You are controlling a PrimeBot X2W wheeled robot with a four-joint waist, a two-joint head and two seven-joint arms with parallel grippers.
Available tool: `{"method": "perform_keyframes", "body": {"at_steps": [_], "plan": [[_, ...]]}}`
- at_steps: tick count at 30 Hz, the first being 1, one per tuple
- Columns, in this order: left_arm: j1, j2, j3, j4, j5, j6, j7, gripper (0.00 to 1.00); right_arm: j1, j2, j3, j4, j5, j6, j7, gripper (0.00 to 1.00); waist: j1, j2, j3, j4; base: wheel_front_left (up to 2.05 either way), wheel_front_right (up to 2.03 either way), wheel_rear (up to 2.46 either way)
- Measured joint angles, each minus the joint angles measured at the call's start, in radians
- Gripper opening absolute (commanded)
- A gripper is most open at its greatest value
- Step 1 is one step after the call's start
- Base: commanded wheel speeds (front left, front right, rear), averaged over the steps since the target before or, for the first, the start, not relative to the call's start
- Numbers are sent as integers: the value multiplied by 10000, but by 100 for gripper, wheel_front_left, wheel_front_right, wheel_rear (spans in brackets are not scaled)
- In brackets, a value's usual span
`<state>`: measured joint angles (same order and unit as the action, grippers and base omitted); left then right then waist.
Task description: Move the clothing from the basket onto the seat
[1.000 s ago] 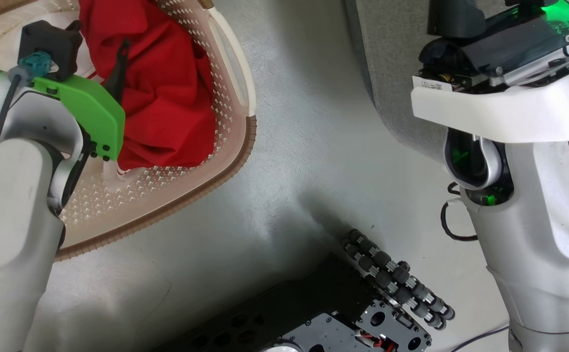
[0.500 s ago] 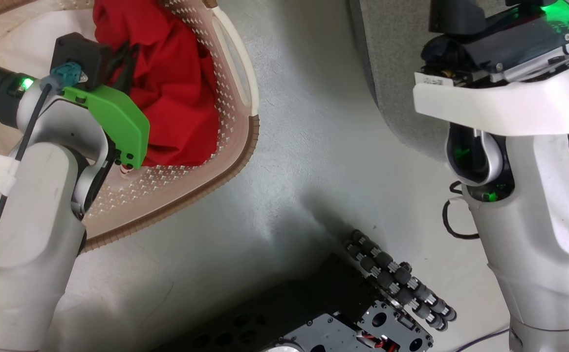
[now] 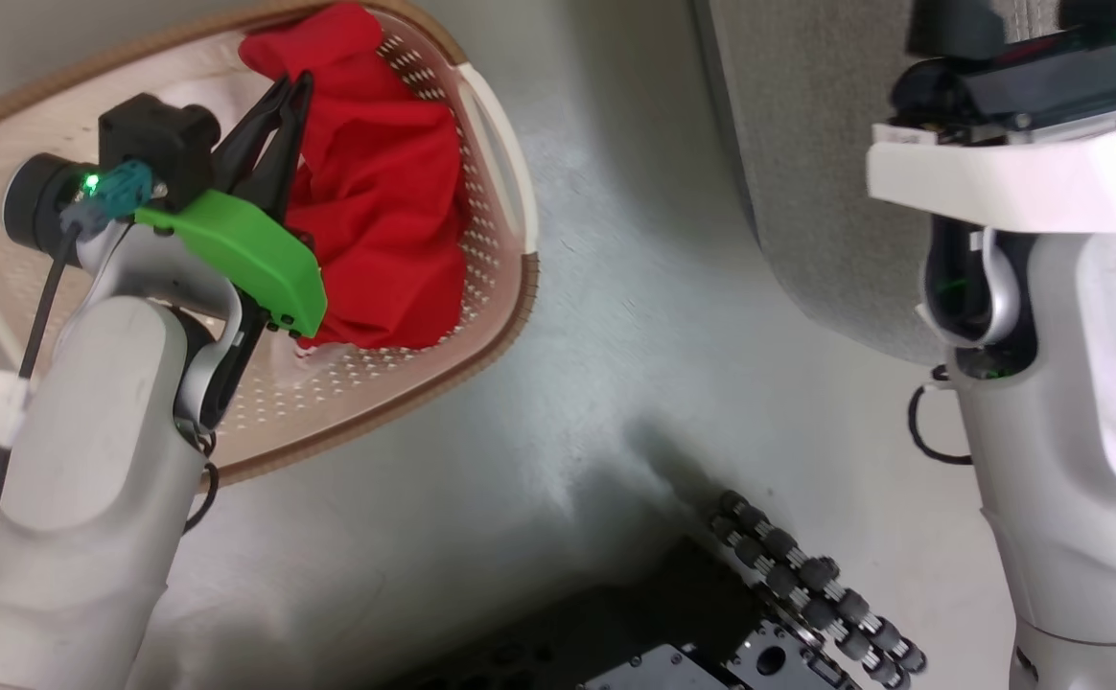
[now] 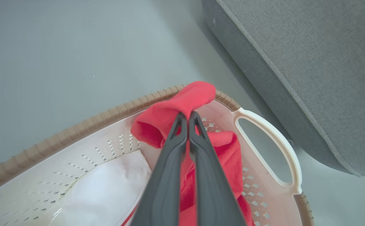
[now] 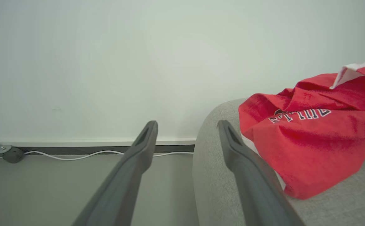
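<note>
At ten o'clock in my head view sits the basket. My left gripper reaches into it, its two fingers pressed together on a fold of the clothing. My left wrist view shows the pinch. The tips of the left gripper meet on a red ridge at twelve o'clock, in front of the brown rim. The rest of the cloth drapes down toward five o'clock, beside the white cloth at seven. I judge the high fold is held so the garment can hang free of the perforated wall when lifted.

Bare floor lies between, and the seat fills the one o'clock corner, near the basket's white handle, so the carry looks short.

Further right, my right gripper has its fingers spread, holding nothing, by the seat's rounded edge. A red garment with white lettering lies on the cushion at three o'clock. I take that piece to be delivered and the pinched one to be what remains.
</note>
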<state>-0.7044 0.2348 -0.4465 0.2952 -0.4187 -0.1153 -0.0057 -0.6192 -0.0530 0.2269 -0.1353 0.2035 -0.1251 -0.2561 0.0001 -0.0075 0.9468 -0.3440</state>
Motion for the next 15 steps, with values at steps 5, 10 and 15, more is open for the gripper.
{"method": "perform_keyframes", "body": {"at_steps": [5, 10, 15], "plan": [[320, -90, 288, -217, -207, -6, -800, 0, 202, -12, -476, 44, -360, 0, 0, 100, 0, 0, -439, 358, 0, 0, 0], [783, -182, 612, -520, -602, -8, -1728, 0, 500, -272, -775, 117, -560, 0, 0, 100, -1, 0, -1005, 914, 0, 0, 0], [1315, -359, 692, -775, -813, -48, -2343, 0, 809, -533, -1055, 159, -752, 4, 0, 100, -1, 0, -1610, 1519, 0, 0, 0]]}}
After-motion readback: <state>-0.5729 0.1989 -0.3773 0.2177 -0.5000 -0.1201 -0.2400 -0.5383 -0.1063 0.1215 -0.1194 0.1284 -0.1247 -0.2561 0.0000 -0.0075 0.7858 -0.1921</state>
